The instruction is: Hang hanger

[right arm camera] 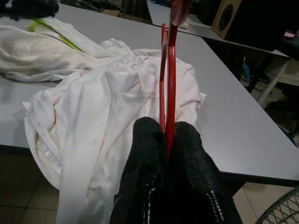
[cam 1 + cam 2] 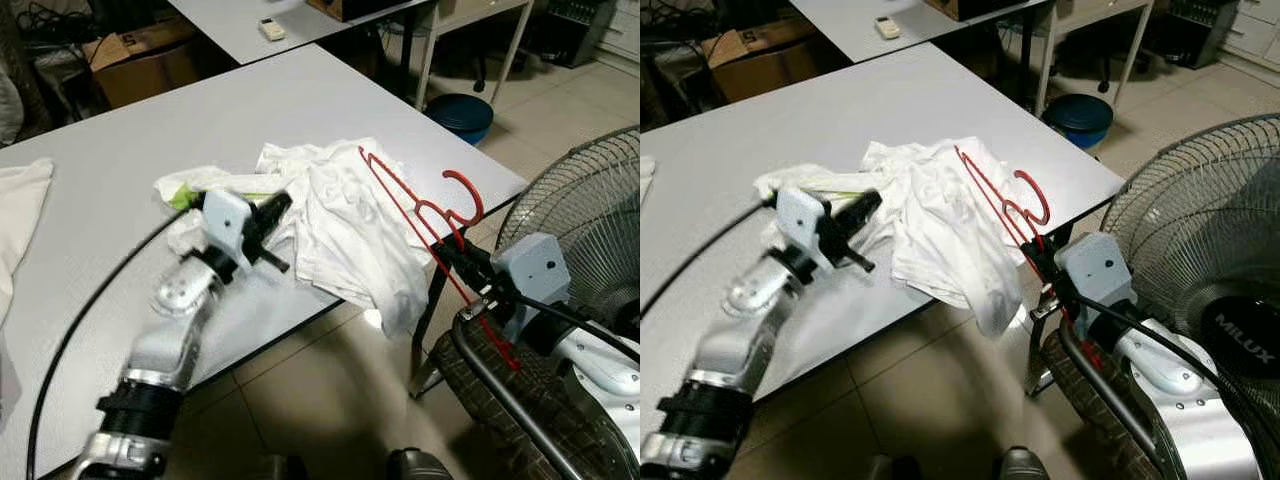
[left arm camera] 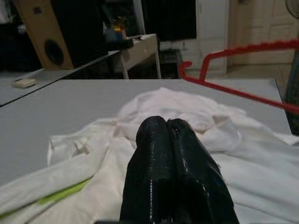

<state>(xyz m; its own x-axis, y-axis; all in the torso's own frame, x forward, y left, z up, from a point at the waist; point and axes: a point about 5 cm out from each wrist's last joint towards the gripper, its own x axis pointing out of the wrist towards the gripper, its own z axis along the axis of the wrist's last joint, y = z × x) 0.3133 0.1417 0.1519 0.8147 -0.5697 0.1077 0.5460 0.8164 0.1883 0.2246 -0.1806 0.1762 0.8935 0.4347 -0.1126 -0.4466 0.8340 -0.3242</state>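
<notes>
The right gripper (image 2: 462, 258) is clamped on the red hanger (image 2: 420, 212), its two black fingers (image 1: 187, 158) pressed together around the thin red wire just off the table's near right corner. From that grip the hanger reaches up and back over the table (image 2: 150, 130), held above the cloth rather than lying flat, with its hook (image 2: 466, 195) curling up just inside the right edge. Under and beside it lies a crumpled white shirt (image 2: 345, 215), heaped near the right end of the near edge, with one fold drooping over that edge toward the tiled floor (image 2: 330, 400). The left gripper (image 2: 275, 205) hovers low over the shirt's left side, fingers (image 3: 161, 154) shut tight on nothing, pointing toward the hanger. A strip of yellow-green cloth (image 2: 215, 195) shows in the white pile just beside it. Another white cloth (image 2: 20, 215) rests at the table's far left edge. To the right of the table, near the right arm, stands a floor fan (image 2: 1200, 260), and a blue bin (image 2: 460, 115) sits on the floor beyond the table's right edge.
</notes>
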